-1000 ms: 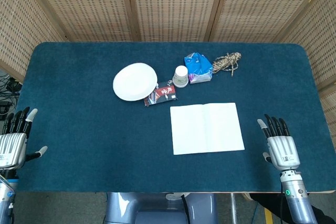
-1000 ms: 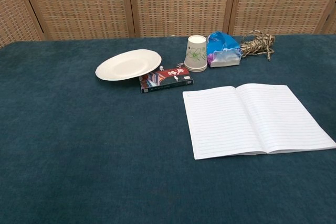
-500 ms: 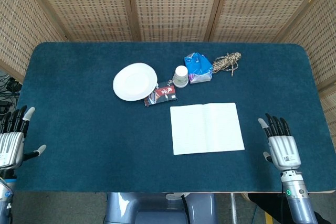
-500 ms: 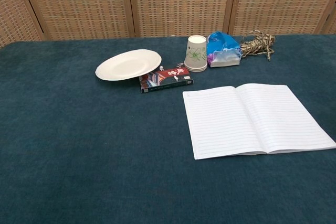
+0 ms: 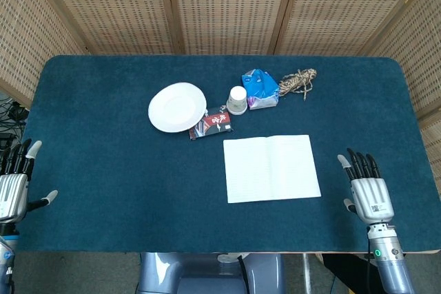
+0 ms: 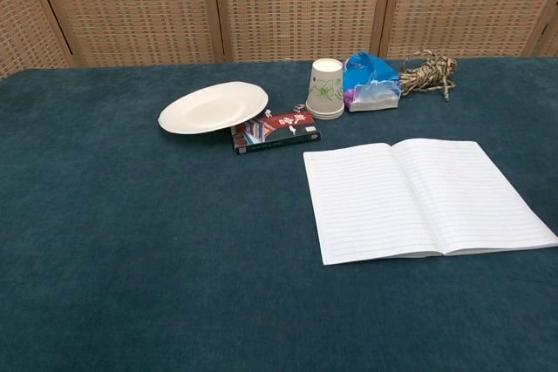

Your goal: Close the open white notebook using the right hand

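The white notebook [image 5: 271, 168] lies open and flat on the blue table, its lined pages showing; the chest view has the notebook [image 6: 424, 199] at the right. My right hand [image 5: 366, 186] hovers near the table's front right, a short way right of the notebook, fingers spread and holding nothing. At the front left edge my left hand [image 5: 15, 182] is also empty with fingers apart. Neither hand shows in the chest view.
Behind the notebook sit a white plate [image 5: 177, 107], a small red and black box [image 5: 211, 124], an upturned paper cup [image 5: 237, 100], a blue bag [image 5: 260, 88] and a bundle of twine [image 5: 298, 81]. Woven screens stand around the table.
My left hand has moved only very slightly to the left in the head view. The right hand and the notebook stay as they were.
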